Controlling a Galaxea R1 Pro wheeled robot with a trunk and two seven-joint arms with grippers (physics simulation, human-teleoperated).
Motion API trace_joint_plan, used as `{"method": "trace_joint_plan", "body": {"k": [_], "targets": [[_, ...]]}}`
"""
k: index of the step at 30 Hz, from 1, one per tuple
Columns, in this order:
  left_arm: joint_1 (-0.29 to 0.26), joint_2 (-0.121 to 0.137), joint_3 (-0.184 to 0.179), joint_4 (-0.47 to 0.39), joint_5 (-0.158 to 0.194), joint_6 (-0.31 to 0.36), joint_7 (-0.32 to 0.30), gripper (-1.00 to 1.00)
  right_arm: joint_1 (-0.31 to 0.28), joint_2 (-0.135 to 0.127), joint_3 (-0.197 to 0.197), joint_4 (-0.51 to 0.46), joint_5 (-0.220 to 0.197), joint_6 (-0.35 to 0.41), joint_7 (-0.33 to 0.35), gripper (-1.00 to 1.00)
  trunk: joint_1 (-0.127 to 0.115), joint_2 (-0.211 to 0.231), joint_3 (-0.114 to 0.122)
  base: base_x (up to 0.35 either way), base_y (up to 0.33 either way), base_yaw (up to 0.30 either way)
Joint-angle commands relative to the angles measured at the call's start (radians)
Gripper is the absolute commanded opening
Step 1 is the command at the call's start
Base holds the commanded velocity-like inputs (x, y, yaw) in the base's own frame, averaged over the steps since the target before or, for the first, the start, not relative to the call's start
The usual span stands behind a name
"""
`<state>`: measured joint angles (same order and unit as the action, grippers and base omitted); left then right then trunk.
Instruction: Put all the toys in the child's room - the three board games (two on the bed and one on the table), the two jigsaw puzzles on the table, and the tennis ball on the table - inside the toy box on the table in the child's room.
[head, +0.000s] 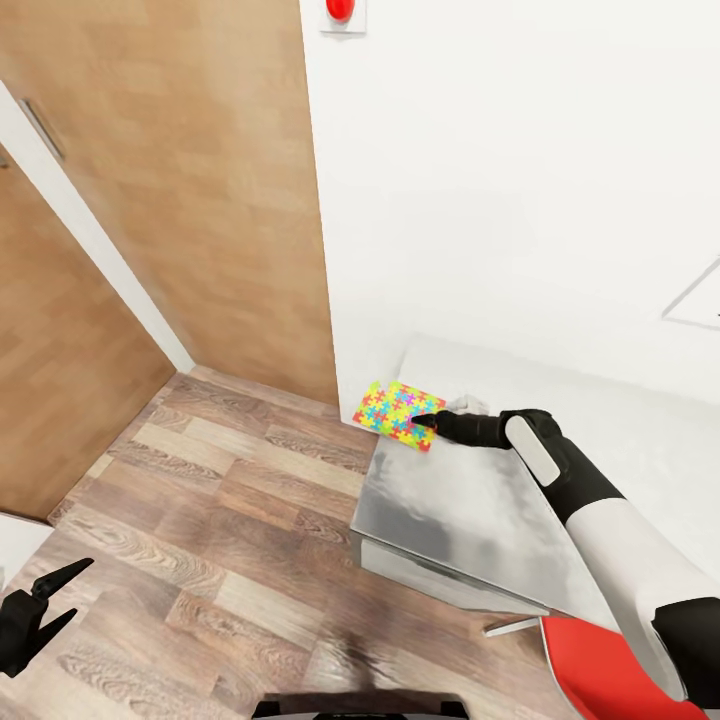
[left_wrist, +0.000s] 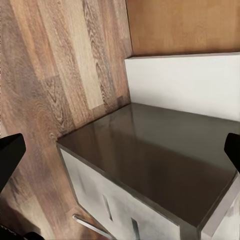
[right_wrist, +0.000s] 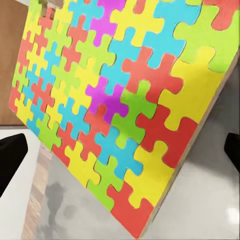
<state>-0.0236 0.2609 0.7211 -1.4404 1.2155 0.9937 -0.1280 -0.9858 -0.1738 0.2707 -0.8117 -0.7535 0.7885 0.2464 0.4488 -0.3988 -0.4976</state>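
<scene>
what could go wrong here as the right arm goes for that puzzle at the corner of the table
The jigsaw puzzle overhangs the table corner by the wall, so a nudge from the right gripper might tip it to the floor. It is a thin flat board, and the open fingers may slide over it rather than catch an edge.

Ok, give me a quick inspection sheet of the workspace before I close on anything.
Surface: pale grey table, glossy.
Job's things: one jigsaw puzzle lying at the table's far corner by the wall, partly overhanging the edge.
Clutter: a small white object on the table, just beyond the right gripper.
Grippers: right tool at the puzzle's edge, open, fingers wide in its wrist view; left tool open, high over the floor.
Cables: nothing seen.
Surroundings: wood-plank floor, wooden door, white wall, red seat.
</scene>
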Motion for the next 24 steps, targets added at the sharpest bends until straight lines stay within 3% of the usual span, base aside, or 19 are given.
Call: {"method": "trace_joint_plan", "body": {"k": [1,3,4,5,9,11,12,15,18,19,21,22,24], "targets": [[-0.001,0.000,0.000,0.000,-0.010,0.005,-0.010,1.00,0.000,-0.016,0.001,0.022,0.039,-0.007,0.001,1.00,0.001,-0.001,-0.001,0.000,0.000,0.000],[-0.002,0.000,-0.012,0.000,-0.011,0.005,-0.010,1.00,0.001,-0.054,0.000,0.010,0.038,-0.017,0.003,1.00,0.001,-0.001,-0.001,0.000,0.000,0.000],[-0.002,0.000,-0.012,0.000,-0.011,0.005,-0.010,1.00,0.001,-0.054,0.000,0.010,0.038,-0.017,0.003,1.00,0.001,-0.001,-0.001,0.000,0.000,0.000],[-0.003,0.000,-0.025,0.000,-0.011,0.004,-0.010,1.00,0.004,-0.076,0.000,-0.001,0.037,-0.022,0.004,1.00,0.001,-0.001,-0.001,0.000,0.000,0.000],[-0.015,0.002,-0.104,0.005,-0.013,-0.032,-0.009,1.00,0.052,-0.171,-0.006,-0.097,0.035,-0.034,0.004,1.00,0.001,-0.001,-0.001,0.000,0.000,0.000],[-0.041,0.003,-0.158,0.022,-0.014,-0.074,-0.008,1.00,0.092,-0.215,-0.026,-0.172,0.034,-0.038,0.003,1.00,0.001,-0.001,-0.001,0.000,0.000,0.000],[-0.041,0.003,-0.158,0.022,-0.014,-0.074,-0.008,1.00,0.092,-0.215,-0.026,-0.172,0.034,-0.038,0.003,1.00,0.001,-0.001,-0.001,0.000,0.000,0.000],[-0.127,0.004,-0.273,0.097,-0.015,-0.143,-0.009,1.00,0.164,-0.259,-0.096,-0.300,0.033,-0.040,0.000,1.00,0.001,-0.001,-0.001,0.000,0.000,0.000],[-0.254,0.004,-0.423,0.227,-0.028,-0.204,-0.010,1.00,0.243,-0.278,-0.185,-0.436,0.035,-0.036,-0.001,1.00,0.001,-0.001,-0.001,0.000,0.000,0.000],[-0.254,0.004,-0.423,0.227,-0.028,-0.204,-0.010,1.00,0.243,-0.278,-0.185,-0.436,0.035,-0.036,-0.001,1.00,0.001,-0.001,-0.001,0.000,0.000,0.000],[-0.346,0.004,-0.527,0.317,-0.050,-0.241,-0.011,1.00,0.290,-0.285,-0.231,-0.522,0.036,-0.034,-0.001,1.00,0.001,-0.001,-0.001,0.000,0.000,0.000],[-0.346,0.004,-0.527,0.317,-0.050,-0.241,-0.011,1.00,0.290,-0.285,-0.231,-0.522,0.036,-0.034,-0.001,1.00,0.001,-0.001,-0.001,0.000,0.000,0.000],[-0.425,0.003,-0.619,0.394,-0.072,-0.275,-0.014,1.00,0.332,-0.289,-0.262,-0.600,0.035,-0.032,-0.001,1.00,0.001,-0.001,-0.001,0.000,0.000,0.000]]}}
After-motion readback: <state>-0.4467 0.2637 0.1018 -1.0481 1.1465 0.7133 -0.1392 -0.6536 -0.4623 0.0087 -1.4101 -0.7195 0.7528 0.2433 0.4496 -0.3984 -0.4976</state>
